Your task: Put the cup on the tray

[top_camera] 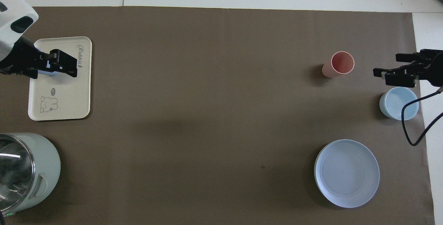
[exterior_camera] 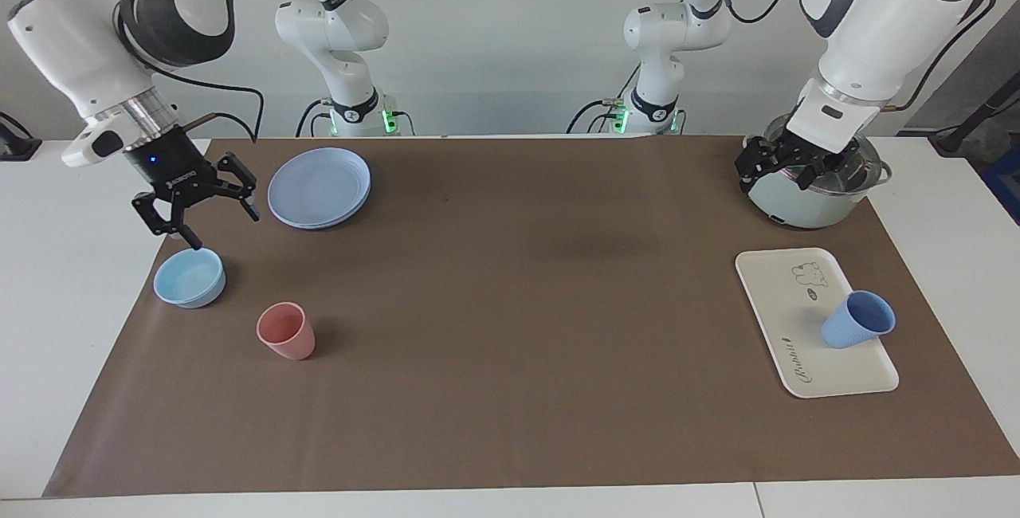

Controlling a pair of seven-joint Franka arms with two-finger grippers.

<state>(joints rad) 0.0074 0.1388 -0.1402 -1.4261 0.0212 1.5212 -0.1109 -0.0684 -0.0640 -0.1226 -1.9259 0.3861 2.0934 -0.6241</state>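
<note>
The periwinkle-blue cup [exterior_camera: 859,320] stands upright on the cream tray [exterior_camera: 789,303], at the tray's edge toward the left arm's end of the table, its mouth turned up. My left gripper [exterior_camera: 781,170] is open and empty, raised high above the table and well clear of the cup. In the overhead view the left gripper [top_camera: 71,66] covers most of the cup [top_camera: 50,72] on the tray [top_camera: 69,100]. My right gripper [exterior_camera: 223,227] is open and empty, moving near the light-blue bowl; it also shows in the overhead view [top_camera: 387,64].
A pale green pot [exterior_camera: 805,203] stands nearer to the robots than the tray. A light-blue bowl [exterior_camera: 190,279], a salmon-pink cup [exterior_camera: 287,331] and stacked blue plates [exterior_camera: 319,187] sit toward the right arm's end. A brown mat [exterior_camera: 510,303] covers the table.
</note>
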